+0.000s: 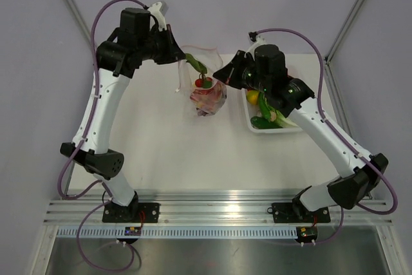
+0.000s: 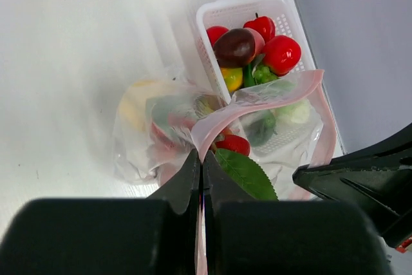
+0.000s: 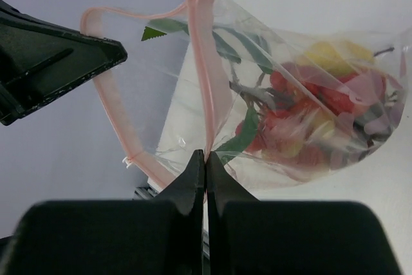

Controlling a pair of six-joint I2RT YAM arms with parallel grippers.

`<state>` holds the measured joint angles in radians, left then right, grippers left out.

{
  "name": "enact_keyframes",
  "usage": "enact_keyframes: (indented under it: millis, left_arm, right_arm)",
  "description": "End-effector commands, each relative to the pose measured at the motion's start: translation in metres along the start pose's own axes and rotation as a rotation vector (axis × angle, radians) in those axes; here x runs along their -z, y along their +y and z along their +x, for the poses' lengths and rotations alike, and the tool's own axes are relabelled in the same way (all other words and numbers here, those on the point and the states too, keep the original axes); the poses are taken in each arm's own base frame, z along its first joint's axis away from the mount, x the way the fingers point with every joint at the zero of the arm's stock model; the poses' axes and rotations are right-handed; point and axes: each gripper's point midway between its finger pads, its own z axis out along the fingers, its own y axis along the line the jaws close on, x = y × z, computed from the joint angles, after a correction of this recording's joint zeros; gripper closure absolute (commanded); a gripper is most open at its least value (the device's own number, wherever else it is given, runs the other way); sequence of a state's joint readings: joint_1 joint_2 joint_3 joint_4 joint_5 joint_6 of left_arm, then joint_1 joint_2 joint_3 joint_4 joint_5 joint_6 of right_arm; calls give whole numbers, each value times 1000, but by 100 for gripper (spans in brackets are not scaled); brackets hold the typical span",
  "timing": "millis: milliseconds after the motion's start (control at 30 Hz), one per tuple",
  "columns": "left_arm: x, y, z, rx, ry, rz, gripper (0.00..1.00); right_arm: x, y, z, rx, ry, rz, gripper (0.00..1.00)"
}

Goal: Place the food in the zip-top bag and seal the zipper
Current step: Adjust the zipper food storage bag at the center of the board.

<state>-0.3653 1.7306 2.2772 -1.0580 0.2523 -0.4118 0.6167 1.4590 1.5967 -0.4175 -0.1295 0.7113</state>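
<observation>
- The left gripper [image 2: 201, 167] is pinching its two black fingers fully together on the thin pinkish-red zipper strip [image 3: 205, 82], at the left end of the mouth. It looks to be acting as an anchor so the soft plastic cannot slump.
- The clear, crinkly zip-top bag [image 1: 207, 98] is hanging between the two arms at the far middle of the white table [image 1: 167, 152]. Its mouth is being held up, and its loaded bottom seems to be hanging in the air above the tabletop.
- The mouth is standing open: one lip is looping away from the other. My guess is that it is being kept that way for filling, so sealing is not yet under way.
- Red, yellow and leafy green toy food [image 3: 302, 127] is bunching in the lower part of the bag, weighing it down.
- The right gripper [image 3: 205, 162] is likewise clamping closed on the strip, on the right side of the mouth and near the left gripper.
- The white rectangular mesh basket [image 2: 239, 4] is sitting just right of the bag. It is holding red tomatoes [image 2: 281, 53], a dark purple piece, something yellow and greens. So I judge the filling only partly done, with both grippers busy holding the bag.
</observation>
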Motion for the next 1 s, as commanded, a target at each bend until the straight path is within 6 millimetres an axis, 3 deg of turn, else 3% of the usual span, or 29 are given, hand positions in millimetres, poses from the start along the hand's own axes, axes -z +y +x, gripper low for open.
enact_keyframes:
  millis: [0,67,100,167,233,300,333,400,467,533,600,667,767,800,900,967]
  left_arm:
    - [-21,17,27,-14,64,-54,100]
    - [-39,28,43,-5,92,-86,100]
    - [-59,38,71,13,166,-96,100]
    - [-75,38,96,29,238,-80,100]
    - [-86,32,116,22,298,-72,100]
    - [-83,21,113,5,300,-60,100]
    - [-70,6,89,-11,234,-24,100]
    - [-47,-11,59,-26,149,3,100]
    - [-8,-38,14,-54,-3,60,100]
    - [17,-50,-4,-66,-71,92,100]
    - [24,-54,-10,-63,-97,109,100]
    - [17,-50,-1,-55,-69,106,100]
    - [-15,-31,33,-25,38,79,100]
    - [-33,-18,54,-9,93,57,100]
    - [-52,0,83,6,169,15,100]
    - [-54,2,88,10,186,18,100]
  right_arm:
    - [-15,-40,31,2,61,113,100]
    - [-35,-84,63,-13,127,221,100]
    - [-41,-97,75,-28,151,253,100]
    - [-55,-125,102,-57,233,312,100]
    - [-57,-121,110,-79,272,295,100]
    - [-54,-103,94,-77,221,235,100]
    - [-52,-93,83,-65,192,214,100]
    - [-41,-79,65,-27,158,197,100]
    - [-31,-61,43,-1,109,170,100]
    - [-25,-56,33,16,77,165,100]
    - [-23,-61,34,16,63,177,100]
    - [-25,-69,40,9,73,198,100]
    - [-36,-88,62,-14,125,231,100]
    - [-38,-99,72,-22,145,255,100]
    - [-41,-117,86,-22,186,315,100]
    - [-34,-123,83,1,194,357,71]
